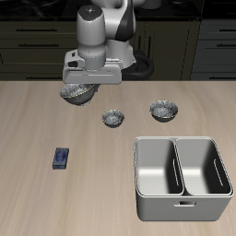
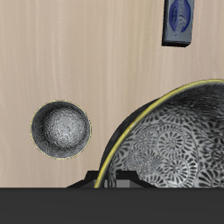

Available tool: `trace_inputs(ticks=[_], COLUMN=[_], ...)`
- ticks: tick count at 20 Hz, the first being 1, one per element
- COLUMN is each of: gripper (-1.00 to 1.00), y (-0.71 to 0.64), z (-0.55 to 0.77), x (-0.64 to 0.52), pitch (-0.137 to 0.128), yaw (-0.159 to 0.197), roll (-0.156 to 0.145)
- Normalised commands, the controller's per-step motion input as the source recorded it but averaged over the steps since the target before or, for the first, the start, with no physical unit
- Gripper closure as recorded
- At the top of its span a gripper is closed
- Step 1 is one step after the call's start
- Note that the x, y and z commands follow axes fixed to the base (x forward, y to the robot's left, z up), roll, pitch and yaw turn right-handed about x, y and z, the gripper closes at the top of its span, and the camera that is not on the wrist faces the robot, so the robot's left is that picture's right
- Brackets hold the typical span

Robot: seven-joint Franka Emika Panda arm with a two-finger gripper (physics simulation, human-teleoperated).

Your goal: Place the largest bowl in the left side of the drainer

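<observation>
The largest bowl (image 1: 78,93), shiny grey with a speckled inside, hangs under my gripper (image 1: 81,87) near the table's back edge. In the wrist view the bowl (image 2: 179,140) fills much of the frame, with its yellowish rim at my gripper (image 2: 112,181). The gripper looks shut on that rim, though the fingers are mostly hidden. The drainer (image 1: 180,205), a grey two-compartment tub, stands near the table's front edge, well apart from the gripper, and both compartments are empty.
The tiny bowl (image 1: 112,118) sits mid-table and also shows in the wrist view (image 2: 61,131). The mid-sized bowl (image 1: 164,111) sits beside it, behind the drainer. A small blue object (image 1: 61,158) lies toward the front and shows in the wrist view (image 2: 178,22).
</observation>
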Motion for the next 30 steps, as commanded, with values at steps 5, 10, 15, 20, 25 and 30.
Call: trace_inputs(ticks=[5, 10, 15, 20, 25, 30], gripper=[1.00, 1.00, 1.00, 1.00, 1.00, 1.00], y=[0.21, 0.25, 0.27, 0.20, 0.24, 0.19], z=[0.18, 0.12, 0.09, 0.02, 0.07, 0.09], x=[0.00, 0.06, 0.07, 0.05, 0.03, 0.05], pitch=[-0.012, 0.002, -0.001, 0.009, -0.008, 0.002], yaw=[-0.016, -0.003, -0.015, 0.001, -0.008, -0.012], roll=[0.017, 0.012, 0.030, 0.017, 0.032, 0.014])
